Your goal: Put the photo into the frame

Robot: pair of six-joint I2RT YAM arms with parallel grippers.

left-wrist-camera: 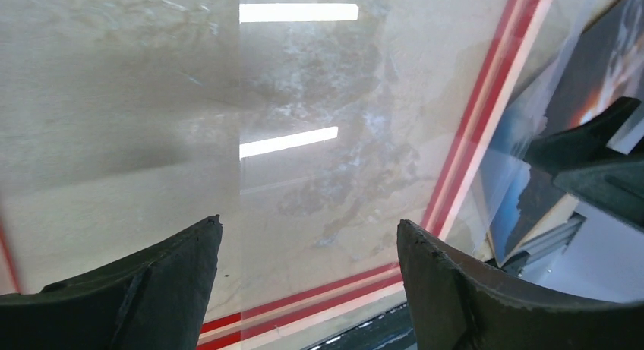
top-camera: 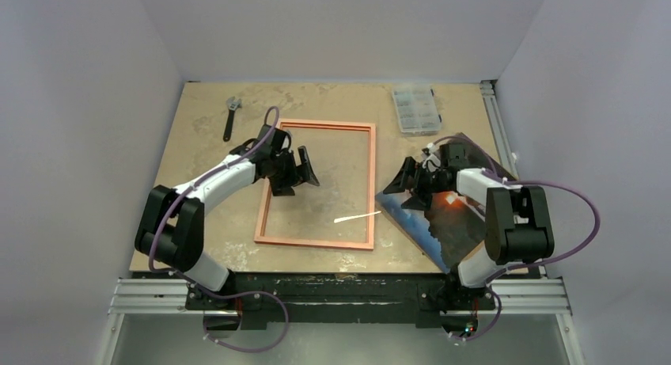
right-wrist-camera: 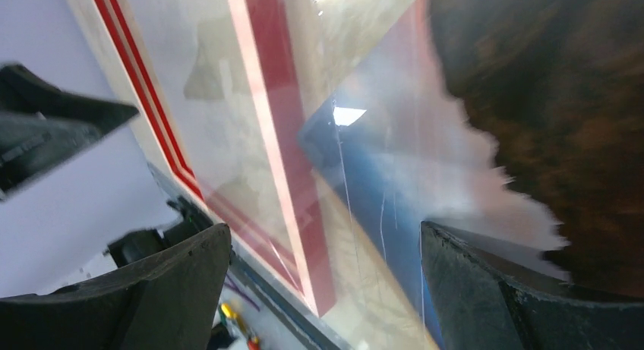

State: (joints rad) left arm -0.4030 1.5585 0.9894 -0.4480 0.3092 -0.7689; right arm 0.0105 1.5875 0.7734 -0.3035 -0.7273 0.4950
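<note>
The frame (top-camera: 324,125), a thin copper-coloured rectangle, lies flat mid-table; its clear pane reflects ceiling lights. In the wrist views its edge shows as red bars (left-wrist-camera: 486,107) (right-wrist-camera: 281,137). The photo (top-camera: 447,226), dark rocks, orange glow and blue water, lies face up and skewed just right of the frame. My left gripper (top-camera: 299,179) (left-wrist-camera: 309,222) hangs open over the frame's upper left inside, holding nothing. My right gripper (top-camera: 407,184) (right-wrist-camera: 325,227) stands open above the photo's (right-wrist-camera: 380,183) left corner, next to the frame's right bar, empty.
A wrench (top-camera: 230,115) lies at the back left of the table. A clear parts box (top-camera: 416,109) sits at the back right. The photo's far corner reaches the table's right rail (top-camera: 497,127). Walls close in on three sides.
</note>
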